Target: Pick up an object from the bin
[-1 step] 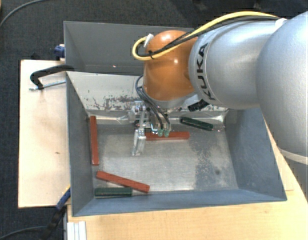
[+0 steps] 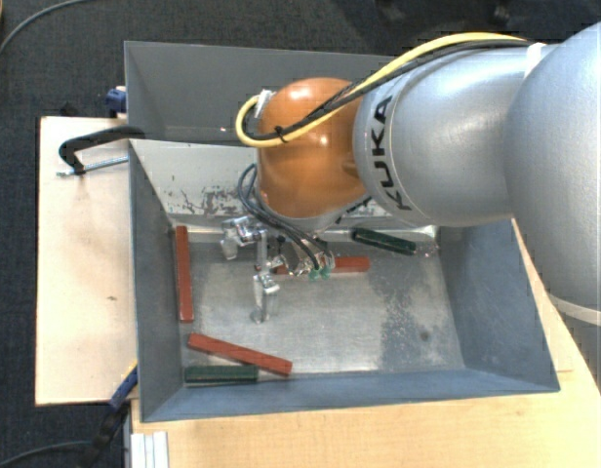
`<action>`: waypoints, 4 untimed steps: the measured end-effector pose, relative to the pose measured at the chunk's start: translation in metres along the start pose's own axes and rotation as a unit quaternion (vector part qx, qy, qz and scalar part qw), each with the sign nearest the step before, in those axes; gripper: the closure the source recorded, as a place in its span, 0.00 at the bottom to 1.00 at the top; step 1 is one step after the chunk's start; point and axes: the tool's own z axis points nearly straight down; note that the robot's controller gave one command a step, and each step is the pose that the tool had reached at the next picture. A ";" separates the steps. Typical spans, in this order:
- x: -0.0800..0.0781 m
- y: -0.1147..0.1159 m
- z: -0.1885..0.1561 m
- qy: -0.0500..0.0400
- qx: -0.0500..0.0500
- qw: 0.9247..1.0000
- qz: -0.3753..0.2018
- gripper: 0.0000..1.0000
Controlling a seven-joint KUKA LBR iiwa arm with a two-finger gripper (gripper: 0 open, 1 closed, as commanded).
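The grey metal bin (image 2: 481, 300) has a pale, scratched floor and stands over a dark carpet (image 2: 232, 8). The silver arm (image 2: 466, 125) carries the black letters KUKA. The hand (image 2: 263, 298) hangs above the bare middle of the floor; whether it is open or closed I cannot tell. The nearest thing, a short red stick (image 2: 354, 263), lies just right of it.

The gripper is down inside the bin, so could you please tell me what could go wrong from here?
The gripper appears to hang over the bare floor of the bin, no stick beneath it, so a grasp here would likely come up empty. The red stick lies close along the left wall; going for it might strike that wall.
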 end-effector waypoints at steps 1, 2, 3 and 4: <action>-0.048 0.037 0.064 -0.002 0.000 0.991 -0.137 0.00; -0.016 0.012 0.081 0.001 0.001 0.979 -0.205 0.00; -0.059 0.019 -0.052 -0.007 0.002 0.951 -0.310 0.00; -0.020 -0.001 0.003 0.001 0.000 0.924 -0.382 0.00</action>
